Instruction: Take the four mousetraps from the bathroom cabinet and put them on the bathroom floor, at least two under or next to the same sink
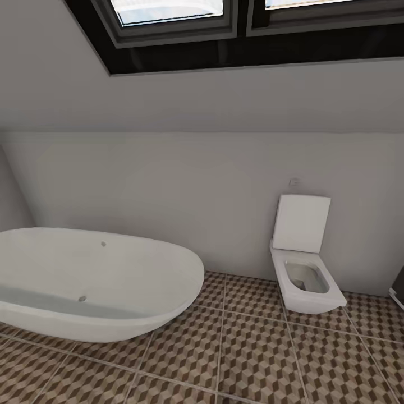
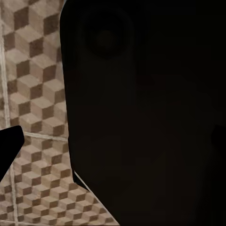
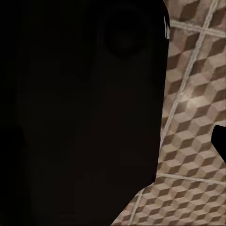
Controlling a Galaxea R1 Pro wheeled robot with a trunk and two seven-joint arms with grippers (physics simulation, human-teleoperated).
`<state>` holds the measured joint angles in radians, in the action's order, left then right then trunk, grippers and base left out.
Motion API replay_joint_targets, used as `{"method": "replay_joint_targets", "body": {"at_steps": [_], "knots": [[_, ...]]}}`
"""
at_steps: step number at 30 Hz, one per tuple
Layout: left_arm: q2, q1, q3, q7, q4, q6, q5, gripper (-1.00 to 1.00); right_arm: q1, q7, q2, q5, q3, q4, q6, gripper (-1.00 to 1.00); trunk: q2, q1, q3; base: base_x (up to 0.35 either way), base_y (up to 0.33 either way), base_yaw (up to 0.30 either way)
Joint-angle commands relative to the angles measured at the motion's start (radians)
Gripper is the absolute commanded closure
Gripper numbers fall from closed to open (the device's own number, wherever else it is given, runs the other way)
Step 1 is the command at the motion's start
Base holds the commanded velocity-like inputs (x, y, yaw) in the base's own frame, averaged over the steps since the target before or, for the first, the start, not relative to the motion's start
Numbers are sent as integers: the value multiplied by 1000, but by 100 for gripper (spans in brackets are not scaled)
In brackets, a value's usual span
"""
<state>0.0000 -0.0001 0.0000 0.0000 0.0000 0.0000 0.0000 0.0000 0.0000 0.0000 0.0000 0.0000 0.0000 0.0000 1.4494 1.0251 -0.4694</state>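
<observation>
Bathroom floor (image 1: pixel 252 359) carries one bathtub (image 1: pixel 95 286), one toilet (image 1: pixel 306 275); claw states unclear.

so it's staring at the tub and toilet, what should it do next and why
Probably turn the base to look for the cabinet: the head view holds a bathtub, a toilet and the bathroom floor, with no drawers or traps to reach for here.

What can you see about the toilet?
The toilet is white and boxy, with squared corners. Its flat lid stands up, leaning back on the pale wall. The bowl is open and looks empty. It juts out from the wall above the cube-patterned floor, right of the bathtub and apart from it.
</observation>
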Motion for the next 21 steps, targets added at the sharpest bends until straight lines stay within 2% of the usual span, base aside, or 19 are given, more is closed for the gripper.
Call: {"method": "replay_joint_targets", "body": {"at_steps": [1, 6, 11, 21], "knots": [[-3, -4, 2, 0, 2, -2, -2, -100, 2, 6, 5, -2, 1, -2, -2, -100, 1, 0, -1, 0, 0, 0], [-3, -4, 2, 0, 2, -2, -2, -100, 2, 6, 5, -2, 3, -2, -2, -100, 1, 0, -1, 0, 0, 0], [3, 9, 2, 0, 2, -2, -2, -100, -16, 5, 28, -2, 4, -24, -2, -100, 1, 0, -1, 0, 0, 0], [9, 14, 1, 0, 2, -2, -2, -100, -23, 5, 31, -2, 5, -44, 1, -100, 1, 0, -1, 0, 0, 0]]}}
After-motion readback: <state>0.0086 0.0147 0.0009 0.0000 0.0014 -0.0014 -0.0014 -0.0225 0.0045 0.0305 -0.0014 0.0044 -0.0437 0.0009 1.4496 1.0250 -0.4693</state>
